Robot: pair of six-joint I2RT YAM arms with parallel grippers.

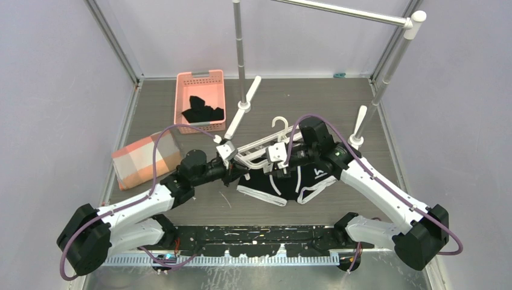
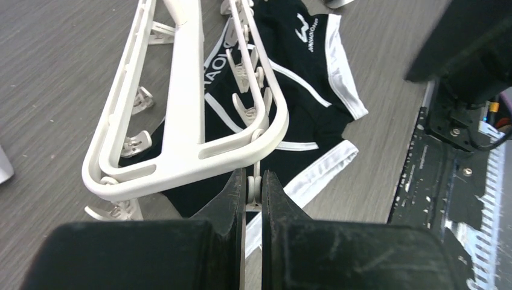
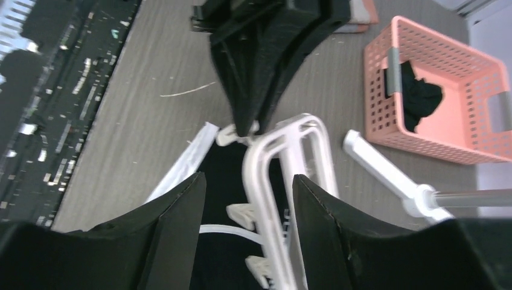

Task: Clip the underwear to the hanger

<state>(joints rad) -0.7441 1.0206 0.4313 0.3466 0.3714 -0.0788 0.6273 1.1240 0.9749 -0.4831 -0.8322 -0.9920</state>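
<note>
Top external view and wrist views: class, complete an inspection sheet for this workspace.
Surface: grey wood-grain table.
Job's things: white hanger lies partly over the black underwear, which is spread on the table.
Clutter: pink basket holding a black garment; folded checked cloth.
Grippers: left gripper shut on the hanger's end; right gripper open, jaws astride the hanger's frame.
Cables: purple cables loop along both arms.
Surroundings: grey rail stand at the back; pale walls.
</note>
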